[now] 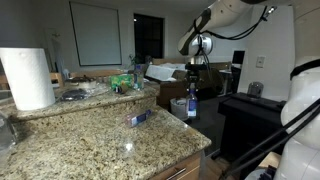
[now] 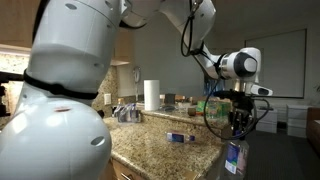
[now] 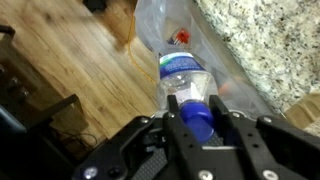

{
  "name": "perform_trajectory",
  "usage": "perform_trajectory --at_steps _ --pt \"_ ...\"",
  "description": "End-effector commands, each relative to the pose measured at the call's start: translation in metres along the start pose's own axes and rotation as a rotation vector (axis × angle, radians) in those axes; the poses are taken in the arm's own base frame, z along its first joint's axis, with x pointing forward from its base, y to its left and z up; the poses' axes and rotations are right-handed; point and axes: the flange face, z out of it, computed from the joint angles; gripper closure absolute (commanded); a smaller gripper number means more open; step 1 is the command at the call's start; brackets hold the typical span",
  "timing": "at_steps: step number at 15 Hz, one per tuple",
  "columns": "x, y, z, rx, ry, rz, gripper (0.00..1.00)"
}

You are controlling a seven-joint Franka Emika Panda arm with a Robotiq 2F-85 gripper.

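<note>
Beyond the end of the granite counter (image 1: 110, 140), the gripper (image 1: 193, 88) hangs over the floor with a water bottle (image 1: 191, 106) dangling upright beneath it. In both exterior views the bottle is off the counter's edge and touches no surface, its base lower than the stone top (image 2: 150, 145). The wrist view shows the grip closely. The gripper (image 3: 197, 113) is clamped on the bottle's blue cap (image 3: 198, 122), with one dark finger (image 3: 172, 108) pressed against each side, and the clear, labelled body of the bottle (image 3: 185, 80) points straight away from the camera. Past the bottle, at the edge of the counter (image 3: 275, 40), hangs a clear plastic bag (image 3: 155, 25) with a red-capped item (image 3: 180, 37) inside, though what that item is cannot be told. The bag hangs over the wooden floor (image 3: 70, 55) beside the counter. On the counter itself, near its outer end, lies a small blue-and-white packet (image 1: 140, 118), well apart from the bottle. A paper towel roll (image 1: 28, 78) stands upright at the counter's far end from the gripper, and it also shows in an exterior view (image 2: 152, 94).
</note>
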Motion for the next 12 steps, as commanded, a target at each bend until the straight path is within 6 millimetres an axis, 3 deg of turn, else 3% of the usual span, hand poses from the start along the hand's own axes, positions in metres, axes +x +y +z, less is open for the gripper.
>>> perform_trajectory --at_steps 1,4,6,8,12 --pt "-0.037 0.037 0.053 0.109 -0.043 0.093 0.9" --pt "-0.062 0.061 0.1 0.176 -0.012 0.184 0.9" --pt "-0.067 0.07 0.116 0.208 0.042 0.23 0.9" --pt "-0.066 0.074 0.121 0.238 0.094 0.261 0.9" --pt "-0.052 0.067 0.104 0.296 0.179 0.262 0.9"
